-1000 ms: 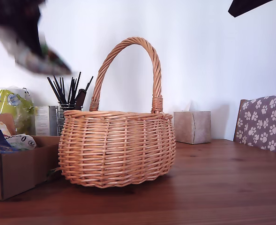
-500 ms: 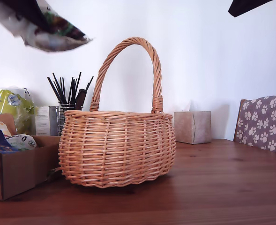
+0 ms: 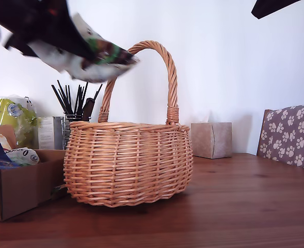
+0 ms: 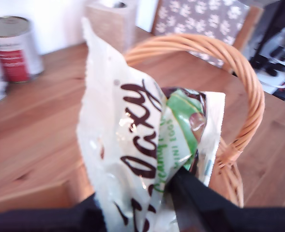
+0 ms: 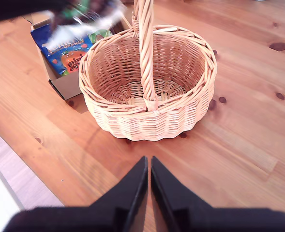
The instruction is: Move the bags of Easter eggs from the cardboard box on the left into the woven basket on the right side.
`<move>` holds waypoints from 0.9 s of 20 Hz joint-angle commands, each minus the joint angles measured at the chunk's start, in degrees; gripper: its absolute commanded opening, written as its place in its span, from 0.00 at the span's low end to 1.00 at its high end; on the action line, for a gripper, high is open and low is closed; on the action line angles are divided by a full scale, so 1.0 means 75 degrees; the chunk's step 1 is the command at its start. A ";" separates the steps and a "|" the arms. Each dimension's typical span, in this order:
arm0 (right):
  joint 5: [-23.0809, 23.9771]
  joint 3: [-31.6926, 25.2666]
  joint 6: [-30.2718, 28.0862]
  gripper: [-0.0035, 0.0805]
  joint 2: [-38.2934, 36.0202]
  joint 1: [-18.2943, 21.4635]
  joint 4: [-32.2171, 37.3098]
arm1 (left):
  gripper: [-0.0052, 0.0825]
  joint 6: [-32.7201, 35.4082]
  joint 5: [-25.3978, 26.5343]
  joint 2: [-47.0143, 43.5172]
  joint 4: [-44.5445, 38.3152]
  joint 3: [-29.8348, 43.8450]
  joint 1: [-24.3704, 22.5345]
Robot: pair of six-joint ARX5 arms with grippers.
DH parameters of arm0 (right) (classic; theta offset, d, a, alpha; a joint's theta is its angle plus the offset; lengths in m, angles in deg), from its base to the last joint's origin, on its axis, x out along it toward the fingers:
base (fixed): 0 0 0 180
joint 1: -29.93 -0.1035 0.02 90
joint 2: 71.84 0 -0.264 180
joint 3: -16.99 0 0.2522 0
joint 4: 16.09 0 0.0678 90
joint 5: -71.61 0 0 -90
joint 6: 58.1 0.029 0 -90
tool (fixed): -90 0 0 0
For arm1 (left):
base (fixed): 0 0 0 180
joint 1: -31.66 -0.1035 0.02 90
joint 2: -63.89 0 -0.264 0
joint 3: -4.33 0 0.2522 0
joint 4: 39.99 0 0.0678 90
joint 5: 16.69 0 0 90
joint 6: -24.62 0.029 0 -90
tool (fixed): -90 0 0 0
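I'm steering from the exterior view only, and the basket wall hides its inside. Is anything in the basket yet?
Observer: No. The second wrist view shows the woven basket empty, bare weave at the bottom.
Operator: What is my first gripper carrying?
Observer: A white bag with dark script lettering and a green patch, pinched in my first gripper.
Operator: And my second gripper?
Observer: My second gripper is shut and empty, above the table in front of the basket.
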 commanded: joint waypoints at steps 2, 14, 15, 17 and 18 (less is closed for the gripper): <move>0.0003 0.0009 -0.0017 0.05 -0.0003 -0.0035 0.0023 | 0.20 -0.0163 0.0020 0.0752 -0.0644 0.0076 0.0259; 0.0003 0.0009 -0.0017 0.05 -0.0003 -0.0035 -0.0026 | 0.21 -0.0245 0.0440 0.2439 -0.0603 -0.0370 0.0874; 0.0003 0.0009 -0.0020 0.05 -0.0003 -0.0032 -0.0026 | 0.21 -0.0245 0.0443 0.2436 -0.0603 -0.0370 0.0912; 0.0003 0.0009 -0.0017 0.05 -0.0003 -0.0035 -0.0026 | 0.37 -0.0245 0.0443 0.2436 -0.0583 -0.0370 0.0950; 0.0003 0.0009 -0.0017 0.05 -0.0003 -0.0035 -0.0029 | 0.57 -0.0248 0.0440 0.2436 -0.0571 -0.0376 0.0968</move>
